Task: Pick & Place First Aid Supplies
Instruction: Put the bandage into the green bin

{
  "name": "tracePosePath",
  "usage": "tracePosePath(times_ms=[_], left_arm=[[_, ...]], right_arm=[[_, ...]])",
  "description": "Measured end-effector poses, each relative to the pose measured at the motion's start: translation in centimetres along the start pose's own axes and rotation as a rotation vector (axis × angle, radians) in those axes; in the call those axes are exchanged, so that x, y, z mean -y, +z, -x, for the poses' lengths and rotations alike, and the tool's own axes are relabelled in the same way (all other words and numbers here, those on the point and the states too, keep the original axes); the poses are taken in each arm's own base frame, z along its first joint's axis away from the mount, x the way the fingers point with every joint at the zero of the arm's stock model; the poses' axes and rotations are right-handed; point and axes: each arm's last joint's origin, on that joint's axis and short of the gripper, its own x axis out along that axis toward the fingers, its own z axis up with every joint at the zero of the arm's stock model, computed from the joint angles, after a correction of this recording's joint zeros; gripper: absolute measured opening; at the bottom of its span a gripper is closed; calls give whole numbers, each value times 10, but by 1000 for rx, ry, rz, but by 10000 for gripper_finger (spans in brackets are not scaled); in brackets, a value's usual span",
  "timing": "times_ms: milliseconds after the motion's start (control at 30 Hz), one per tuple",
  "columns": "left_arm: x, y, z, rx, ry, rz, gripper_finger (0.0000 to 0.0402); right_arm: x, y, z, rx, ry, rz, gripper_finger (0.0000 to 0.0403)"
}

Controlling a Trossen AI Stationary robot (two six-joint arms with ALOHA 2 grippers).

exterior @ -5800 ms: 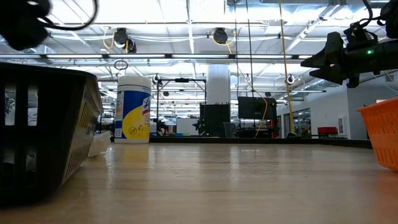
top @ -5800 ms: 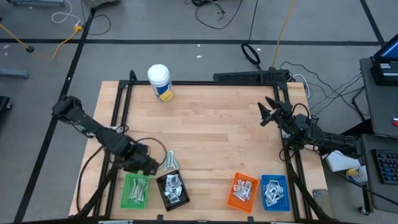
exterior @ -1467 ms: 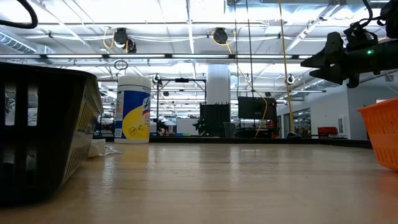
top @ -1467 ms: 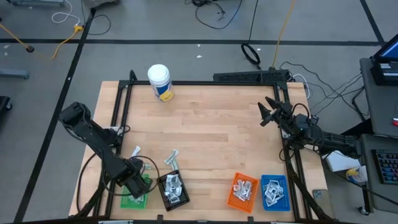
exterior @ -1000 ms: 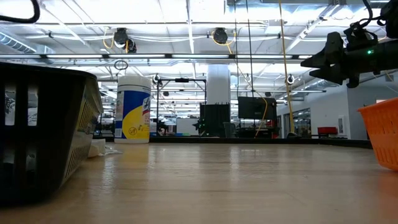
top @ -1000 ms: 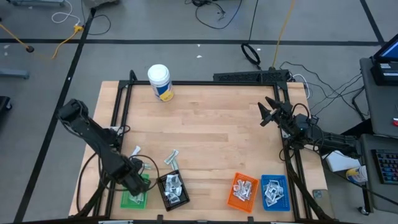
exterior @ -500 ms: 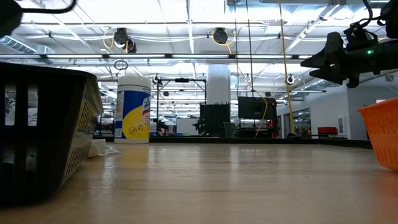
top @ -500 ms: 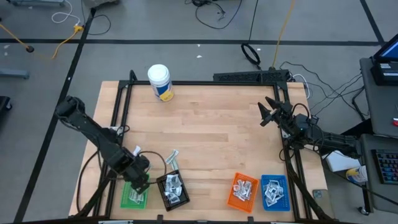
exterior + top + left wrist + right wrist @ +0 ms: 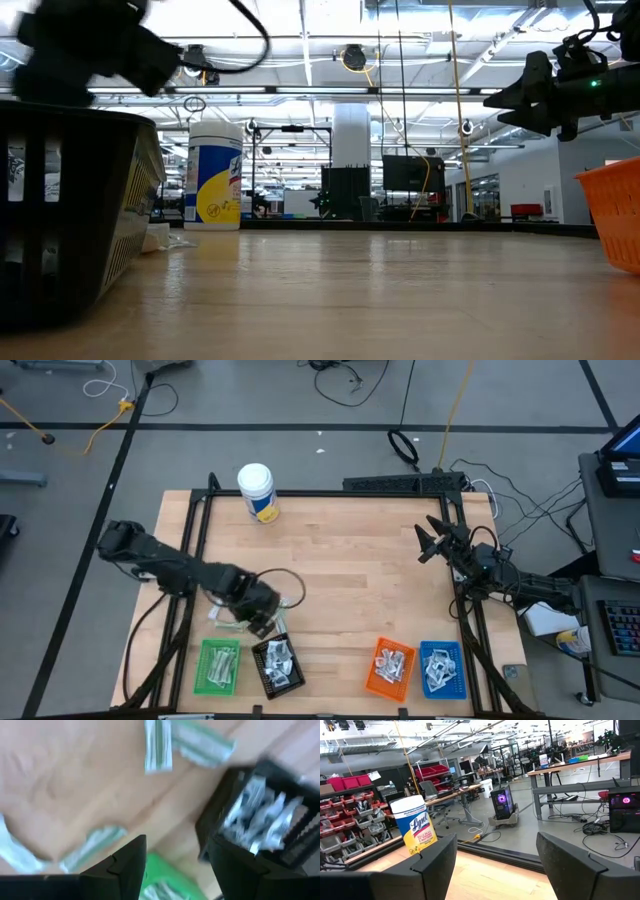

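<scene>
My left gripper (image 9: 262, 618) hangs open above the table, just beyond the far ends of the green tray (image 9: 218, 666) and the black tray (image 9: 278, 665). Loose pale grey-green wrapped strips (image 9: 158, 745) lie flat on the wood under it; one strip (image 9: 224, 623) shows beside the arm in the high view. The left wrist view shows the open fingers (image 9: 177, 865) with another strip (image 9: 92, 845) and the black tray (image 9: 260, 815) full of packets beyond them. My right gripper (image 9: 430, 544) waits open, raised near the table's right edge.
The orange tray (image 9: 390, 665) and the blue tray (image 9: 440, 665), both holding packets, stand at the near edge on the right. A white bottle with a yellow label (image 9: 257, 491) stands at the far left. Bare wood lies across the table's middle.
My left gripper has swung from above the green tray toward the far edge and to the right. It now hangs over the loose strips by the black tray's far end. Its wrist view is blurred by the motion. The right arm has kept still.
</scene>
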Motion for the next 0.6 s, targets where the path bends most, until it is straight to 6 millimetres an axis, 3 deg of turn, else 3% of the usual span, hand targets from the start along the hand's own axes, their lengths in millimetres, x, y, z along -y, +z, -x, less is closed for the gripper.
tracePosePath(times_ms=[400, 600], left_arm=[[3, 71, 9, 22, 10, 37, 212], [9, 88, -6, 5, 53, 70, 207]], right_arm=[[0, 0, 0, 0, 0, 0, 267], [0, 0, 0, 0, 0, 0, 267]])
